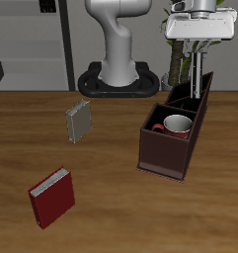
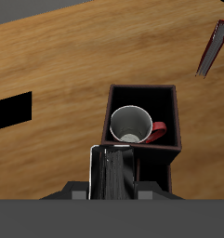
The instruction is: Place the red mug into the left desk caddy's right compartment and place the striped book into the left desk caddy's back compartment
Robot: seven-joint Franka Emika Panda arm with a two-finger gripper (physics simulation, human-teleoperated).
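Note:
The red mug (image 1: 175, 125) stands upright in a squarish compartment of the dark brown left desk caddy (image 1: 162, 158); it also shows in the wrist view (image 2: 132, 125), white inside, handle toward the caddy wall. My gripper (image 1: 199, 54) is above the caddy's far end, shut on the striped book (image 1: 194, 81), which hangs on edge, slightly tilted. The book's lower end reaches the caddy's back part; how deep it sits I cannot tell. In the wrist view the striped book (image 2: 113, 172) is between my fingers, just beside the mug's compartment (image 2: 169, 98).
A grey book (image 1: 79, 121) stands left of the table's middle. A red book with white page edges (image 1: 53, 196) stands near the front edge, also in the wrist view (image 2: 213, 46). The robot's base (image 1: 119, 69) stands at the back.

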